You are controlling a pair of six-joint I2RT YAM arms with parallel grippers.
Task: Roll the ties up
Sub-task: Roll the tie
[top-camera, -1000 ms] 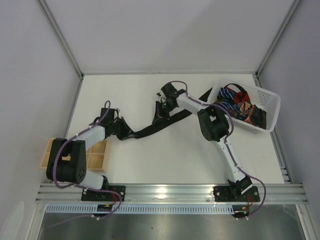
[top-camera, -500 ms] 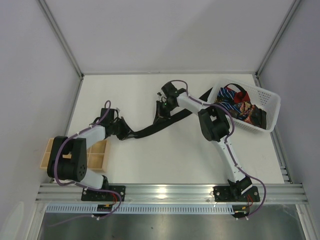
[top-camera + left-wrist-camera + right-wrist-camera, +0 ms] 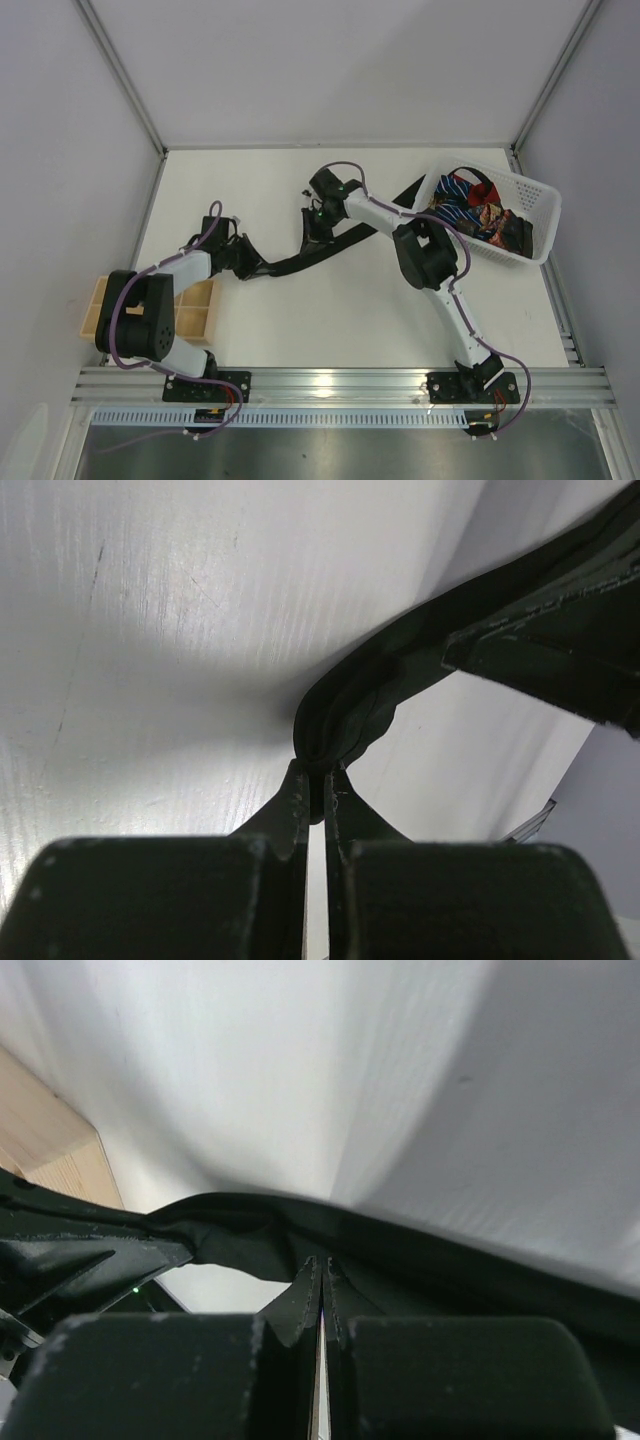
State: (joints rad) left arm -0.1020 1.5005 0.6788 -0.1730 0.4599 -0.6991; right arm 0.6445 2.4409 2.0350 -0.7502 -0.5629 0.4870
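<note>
A plain black tie [image 3: 290,262] lies stretched across the table, from the left gripper up toward the basket. My left gripper [image 3: 243,262] is shut on a bunched fold at the tie's left end. In the left wrist view, that fold of the tie [image 3: 380,680] is pinched between the tips of the left gripper [image 3: 320,772]. My right gripper [image 3: 315,222] is at the tie's middle. Seen from the right wrist, the right gripper [image 3: 322,1263] is shut with its tips in the cloth of the tie [image 3: 450,1260]. More ties [image 3: 478,210], striped, red and patterned, lie heaped in the basket.
A white lattice basket [image 3: 541,214] stands at the back right, beside the right arm's elbow. A wooden compartment tray [image 3: 195,312] sits at the near left by the left arm's base, and its corner shows in the right wrist view [image 3: 55,1150]. Walls enclose the table on three sides.
The right gripper has moved a little to the left along the table, sliding along the black tie. The left gripper has stayed where it was.
</note>
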